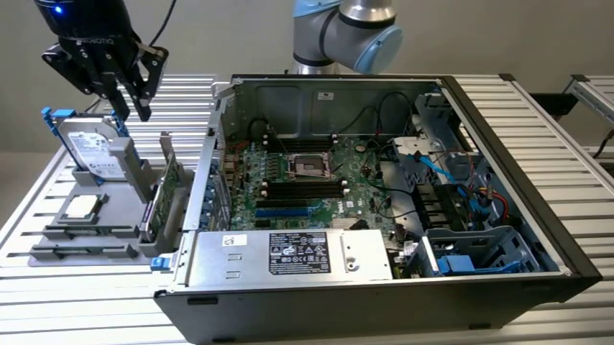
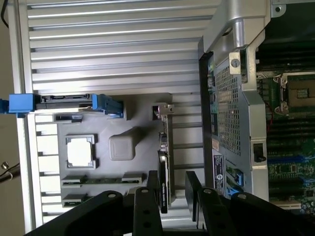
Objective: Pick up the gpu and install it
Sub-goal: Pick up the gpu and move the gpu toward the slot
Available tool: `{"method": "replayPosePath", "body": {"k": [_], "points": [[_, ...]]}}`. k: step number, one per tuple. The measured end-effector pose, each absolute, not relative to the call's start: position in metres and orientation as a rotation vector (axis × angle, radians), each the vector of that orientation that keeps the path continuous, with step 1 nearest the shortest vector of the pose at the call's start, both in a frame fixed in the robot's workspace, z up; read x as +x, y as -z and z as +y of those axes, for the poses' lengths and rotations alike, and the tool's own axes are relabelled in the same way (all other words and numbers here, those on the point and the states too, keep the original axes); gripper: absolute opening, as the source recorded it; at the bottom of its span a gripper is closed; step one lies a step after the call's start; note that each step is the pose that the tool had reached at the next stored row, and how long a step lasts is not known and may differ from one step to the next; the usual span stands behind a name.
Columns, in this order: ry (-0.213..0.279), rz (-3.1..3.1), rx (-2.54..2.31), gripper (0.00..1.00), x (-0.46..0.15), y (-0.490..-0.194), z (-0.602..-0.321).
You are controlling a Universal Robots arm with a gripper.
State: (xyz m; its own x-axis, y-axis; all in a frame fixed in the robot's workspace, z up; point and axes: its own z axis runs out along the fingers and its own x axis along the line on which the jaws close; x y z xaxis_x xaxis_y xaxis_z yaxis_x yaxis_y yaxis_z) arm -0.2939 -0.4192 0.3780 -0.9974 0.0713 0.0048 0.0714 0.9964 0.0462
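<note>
Gripper [image 1: 134,113] hangs above the grey holder [image 1: 77,253] at the exterior view's left. Its jaws are partly open with nothing in them.

The gpu [image 1: 171,188] stands on edge in that holder, just beside the open computer case [image 1: 384,316], not yet lifted. In the wrist view its thin top edge lies in the gap between the fingers [image 2: 193,189], nearer one than the other.

Hard drive [image 1: 91,147] and CPU chip [image 1: 82,206] sit in the same holder, on the side away from the case.

My reading: this is the approach to the grasp. To do it well:
- centre the gap over the card's edge
- keep the fingers parallel to its faces
- descend straight, clear of the case wall
- close on the flat faces, not on components
</note>
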Motion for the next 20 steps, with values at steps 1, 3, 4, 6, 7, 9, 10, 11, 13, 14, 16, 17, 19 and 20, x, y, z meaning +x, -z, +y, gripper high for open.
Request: {"method": "replayPosePath", "body": {"k": [1, 3, 4, 6, 7, 9, 10, 11, 13, 14, 16, 17, 19, 20], "points": [[0.072, -3.136, -0.112, 0.36, -0.295, -0.376, -0.419], [0.071, -3.136, -0.111, 0.36, -0.297, -0.373, -0.420], [0.071, -3.136, -0.111, 0.36, -0.297, -0.372, -0.420], [0.070, -3.136, -0.109, 0.36, -0.298, -0.368, -0.421], [0.070, -3.136, -0.108, 0.36, -0.298, -0.366, -0.421], [0.071, -3.136, -0.105, 0.36, -0.299, -0.363, -0.421], [0.070, -3.136, -0.104, 0.36, -0.299, -0.361, -0.421], [0.071, -3.136, -0.103, 0.36, -0.299, -0.359, -0.422], [0.071, -3.136, -0.101, 0.36, -0.300, -0.355, -0.422], [0.070, -3.136, -0.099, 0.36, -0.300, -0.354, -0.422], [0.070, -3.136, -0.096, 0.36, -0.300, -0.350, -0.422], [0.070, -3.136, -0.093, 0.36, -0.300, -0.348, -0.422], [0.070, -3.136, -0.089, 0.36, -0.301, -0.344, -0.422], [0.070, -3.136, -0.086, 0.36, -0.301, -0.343, -0.422]]}}
